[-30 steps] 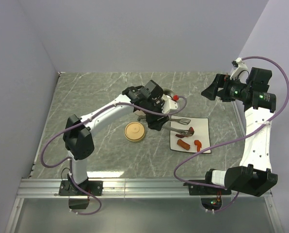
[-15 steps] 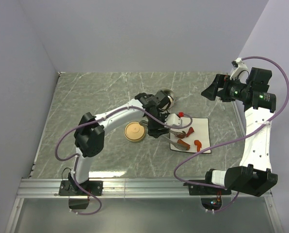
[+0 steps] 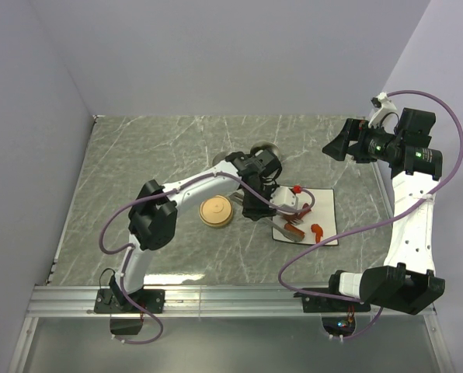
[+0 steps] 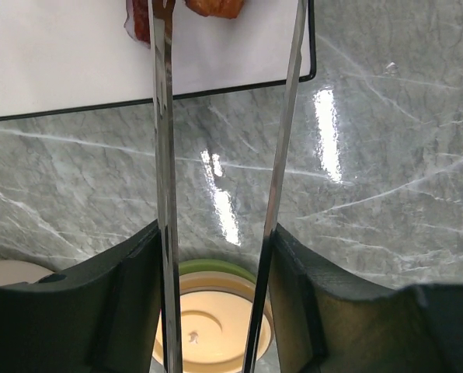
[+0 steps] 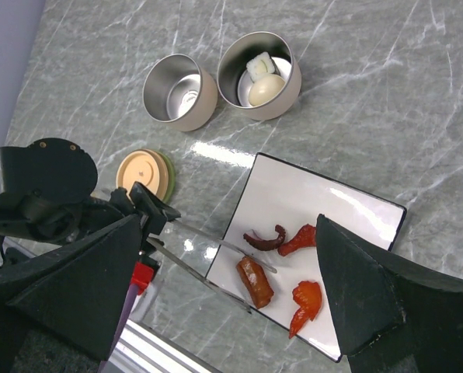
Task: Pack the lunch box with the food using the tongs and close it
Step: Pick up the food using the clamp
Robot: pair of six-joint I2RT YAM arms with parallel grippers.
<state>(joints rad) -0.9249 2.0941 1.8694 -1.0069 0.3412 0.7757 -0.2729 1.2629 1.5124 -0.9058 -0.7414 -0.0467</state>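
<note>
My left gripper (image 3: 256, 203) is shut on the tongs (image 5: 228, 247), whose two thin silver arms run between its fingers (image 4: 142, 264) out over the white plate (image 5: 325, 210). The tong tips stand apart on either side of the brown sausage (image 5: 255, 282); I cannot tell whether they touch it. A dark red curl (image 5: 265, 238) and two red curved bits (image 5: 300, 239) also lie on the plate. One steel tin (image 5: 259, 74) holds the white egg-like ball and a white-and-dark piece. My right gripper (image 3: 336, 144) hangs open, high at the back right.
An empty steel tin (image 5: 179, 92) stands beside the filled one. A tan lid with a green rim (image 3: 216, 210) lies on the marble table left of the plate, under my left wrist. Walls close in the left, back and right.
My left arm has come down and turned with the tongs, bringing their tips from the plate's upper part to the sausage. The right arm has stayed still.
</note>
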